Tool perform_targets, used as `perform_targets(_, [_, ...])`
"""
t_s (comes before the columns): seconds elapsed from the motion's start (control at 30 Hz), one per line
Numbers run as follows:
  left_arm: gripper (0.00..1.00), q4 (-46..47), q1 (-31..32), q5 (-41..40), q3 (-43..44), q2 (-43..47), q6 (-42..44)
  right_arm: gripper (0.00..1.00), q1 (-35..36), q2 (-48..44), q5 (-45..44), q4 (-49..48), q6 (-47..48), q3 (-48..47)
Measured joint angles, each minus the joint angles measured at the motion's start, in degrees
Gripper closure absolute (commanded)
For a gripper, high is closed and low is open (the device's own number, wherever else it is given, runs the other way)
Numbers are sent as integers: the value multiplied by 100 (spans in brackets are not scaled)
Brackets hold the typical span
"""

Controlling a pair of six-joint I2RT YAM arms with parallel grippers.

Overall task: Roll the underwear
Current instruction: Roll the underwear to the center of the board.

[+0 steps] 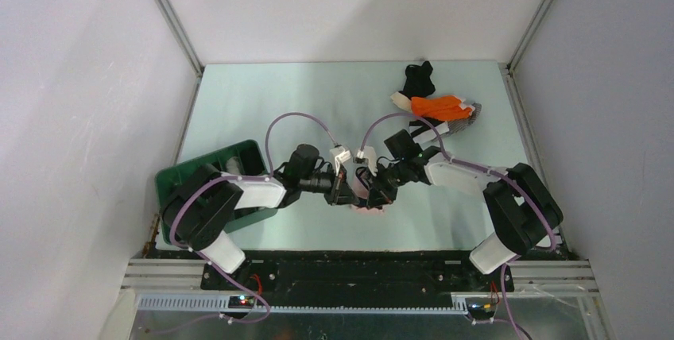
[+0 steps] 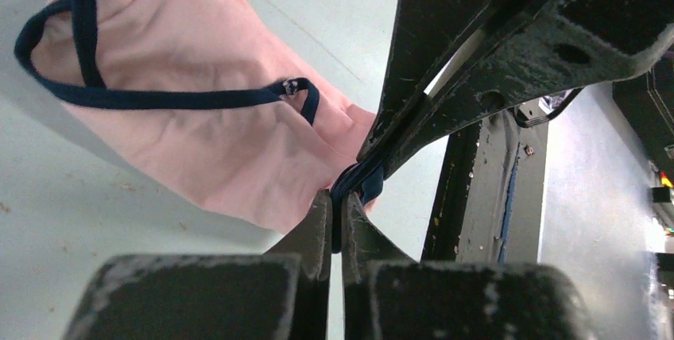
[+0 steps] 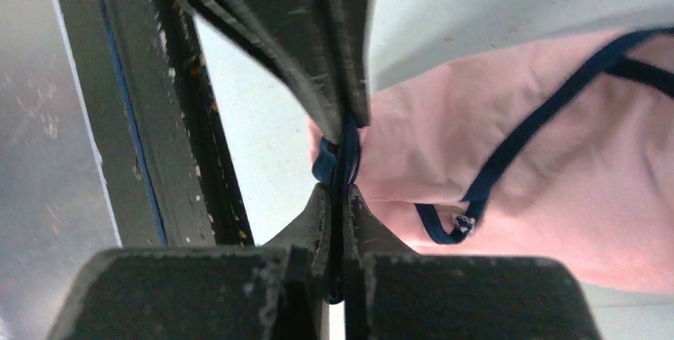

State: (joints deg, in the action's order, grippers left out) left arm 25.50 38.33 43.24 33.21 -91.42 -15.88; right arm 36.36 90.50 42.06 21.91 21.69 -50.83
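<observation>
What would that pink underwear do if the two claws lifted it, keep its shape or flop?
Probably flop: the pink underwear lies creased and draped like thin cloth. It looks light, since the left gripper and right gripper each pinch just its navy band. That band seems stretchy, so the cloth may hang loosely below them.

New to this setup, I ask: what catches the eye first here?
At mid-table the left gripper and right gripper pinch, tip to tip, the dark navy band of a pale pink cloth underwear piece. A heap of orange, black and white cloth garments lies at the far right.
</observation>
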Motion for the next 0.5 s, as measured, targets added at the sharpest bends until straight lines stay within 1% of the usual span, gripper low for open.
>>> perform_targets(0.03, [100, -55, -17, -7, 39, -31, -26, 100, -20, 44, -2, -42, -166, -15])
perform_targets(0.17, [100, -229, 63, 94, 136, -109, 407, 100, -79, 190, -166, -197, -1167, 2])
perform_targets(0.27, [100, -420, 219, 251, 275, -203, 787, 100, -81, 199, -275, -498, -1880, 330])
perform_targets(0.37, [100, -592, 297, 334, 345, -356, 999, 100, -79, 199, -260, -826, -2402, 686])
perform_targets(0.5, [100, -730, 328, 391, 380, -527, 1102, 100, -48, 199, -221, -1207, -2830, 1003])
